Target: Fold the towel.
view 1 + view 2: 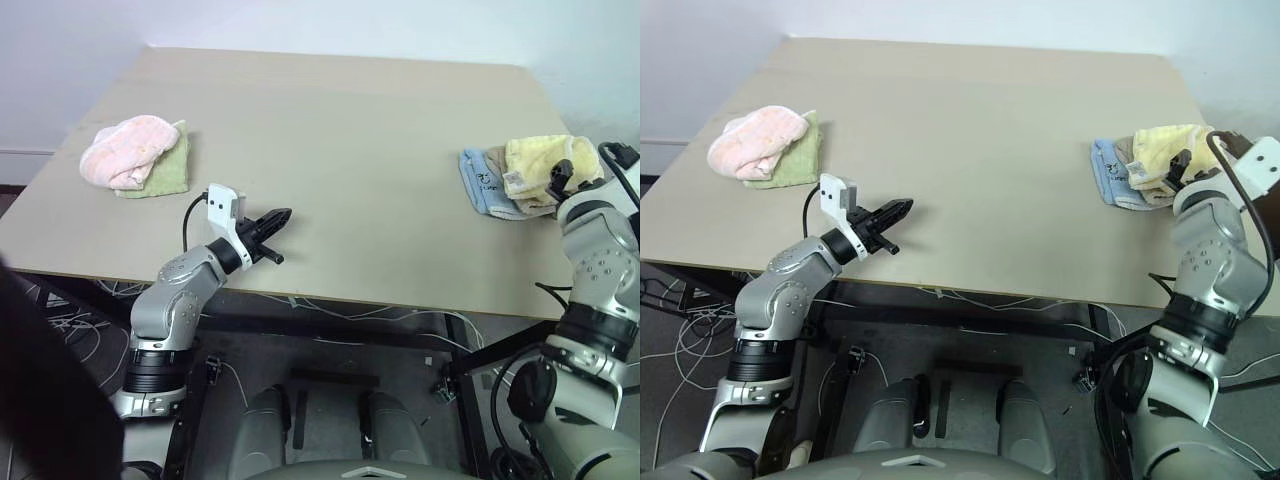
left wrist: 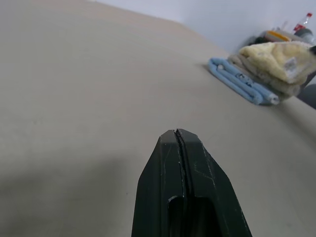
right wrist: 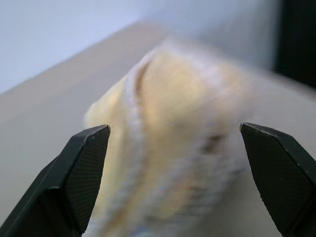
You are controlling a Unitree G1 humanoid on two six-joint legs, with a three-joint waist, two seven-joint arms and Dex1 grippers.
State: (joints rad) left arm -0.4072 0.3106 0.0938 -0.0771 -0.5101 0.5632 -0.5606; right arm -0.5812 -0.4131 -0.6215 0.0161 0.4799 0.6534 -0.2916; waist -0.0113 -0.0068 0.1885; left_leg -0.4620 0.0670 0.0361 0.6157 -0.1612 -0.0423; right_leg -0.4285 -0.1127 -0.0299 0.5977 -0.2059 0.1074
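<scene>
- The pale yellow terry towel [image 1: 541, 160] is seen bunched on a beige and a light-blue cloth [image 1: 484, 184] at the table's [image 1: 350, 150] right edge.
- The right gripper [image 3: 175, 148] is held wide open, empty, at the towel; the left gripper [image 1: 272, 228] is shut, empty.
- Judged step: the pickup; closing on the towel's edge is called for next.

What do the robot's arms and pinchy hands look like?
Both arms are made of chunky silver-grey metal pieces joined by black rings. The left gripper has two slim black fingers ending in a point, with a small white box at the wrist and a thin black cable looping off it. The right gripper has two black fingers with dotted pads, and a thicker black cable at the wrist.
</scene>
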